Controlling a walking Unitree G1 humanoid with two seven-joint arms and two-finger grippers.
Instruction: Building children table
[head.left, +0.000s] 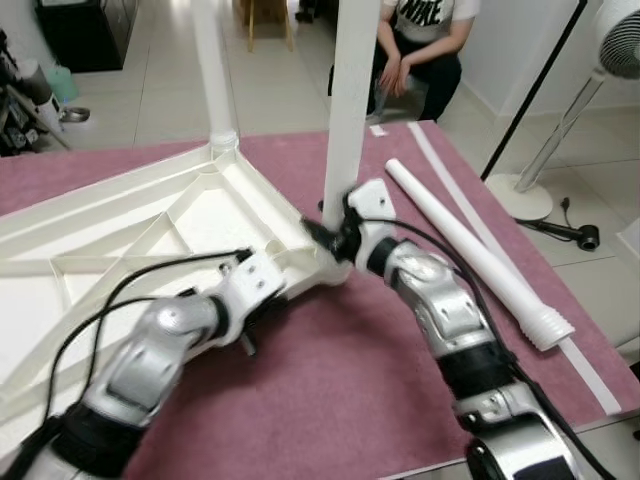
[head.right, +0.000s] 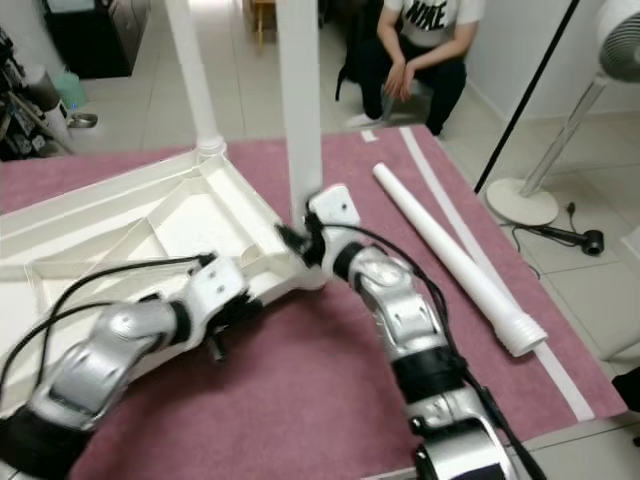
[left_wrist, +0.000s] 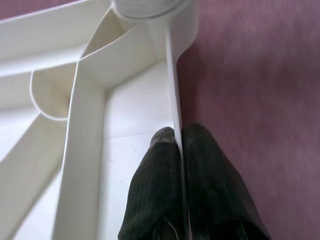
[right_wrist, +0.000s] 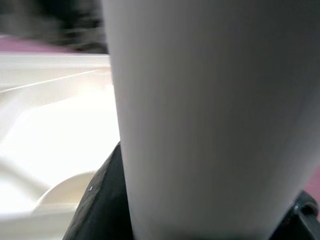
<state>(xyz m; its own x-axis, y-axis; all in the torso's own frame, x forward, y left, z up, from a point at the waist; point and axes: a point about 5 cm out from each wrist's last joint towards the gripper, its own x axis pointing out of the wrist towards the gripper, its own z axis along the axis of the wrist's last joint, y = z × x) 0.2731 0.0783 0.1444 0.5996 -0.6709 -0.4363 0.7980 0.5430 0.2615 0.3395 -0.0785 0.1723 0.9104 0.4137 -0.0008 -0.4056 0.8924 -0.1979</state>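
The left gripper (left_wrist: 179, 145) was clamped on the rim of the upturned tabletop (head.left: 120, 240) lying on the maroon mat (head.left: 330, 390). The right gripper (head.left: 335, 238) was closed around an upright white leg (head.left: 350, 100) at the near corner socket. A loose leg (head.left: 470, 250) lay alongside. A seated person (head.left: 420, 50) and a fan (head.left: 590, 90) were seen beyond.

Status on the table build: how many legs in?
One leg stands in the far corner of the upturned tabletop. The right gripper holds a second leg upright at the near corner; the left gripper pinches the tabletop's rim. One loose leg lies on the mat.
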